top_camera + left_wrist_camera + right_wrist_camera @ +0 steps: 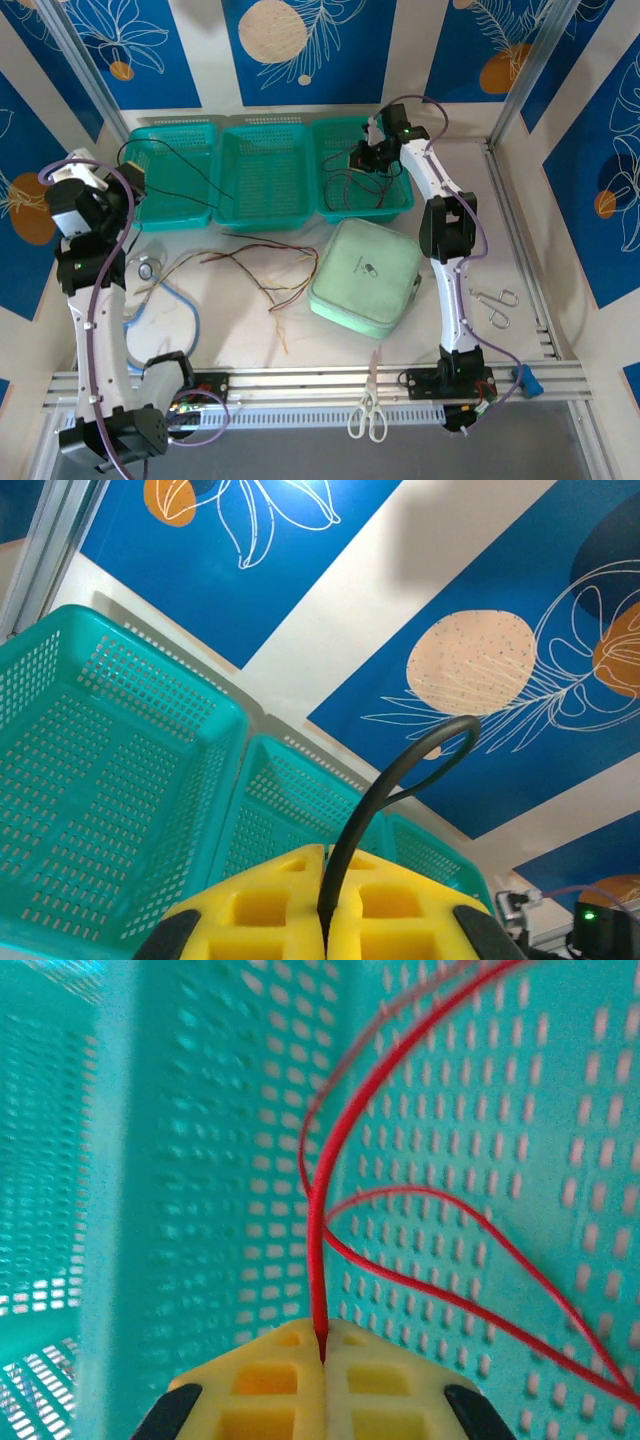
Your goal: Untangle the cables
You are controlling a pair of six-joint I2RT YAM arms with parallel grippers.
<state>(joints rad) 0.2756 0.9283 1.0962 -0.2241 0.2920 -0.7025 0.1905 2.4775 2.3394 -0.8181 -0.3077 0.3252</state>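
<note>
At the back of the desk [240, 335], three teal baskets stand in a row against the wall. The right end effector [322, 1348] is down inside the right basket [400, 203]. Its yellow pads are pressed together on a thin red cable [316, 1210], which rises from the pinch and curves off in loops across the perforated basket wall. From above, more dark red strands lie on that basket's floor beside the wrist.

On the left side, the left end effector [325, 905] hangs high above the desk near the left basket [180, 215]. Its pads pinch a black cable [372, 800], which stands up from between them and bends over in an arch. In the top view a thin black line runs from near this arm over the left basket's rim and across its inside (it seems to be the same cable, though the line is too fine to follow with certainty).

Between the arms, a loose bundle of dark red and tan cables [262, 265] sprawls on the bare desk, in front of the middle basket [265, 212] and just left of a pale green zipped pouch [365, 275]. A stethoscope [150, 270] with light-blue tubing lies near the left arm. White-handled scissors [368, 412] rest on the near rail. A small metal pair of scissors or forceps [495, 300] lies to the right of the right arm.
</note>
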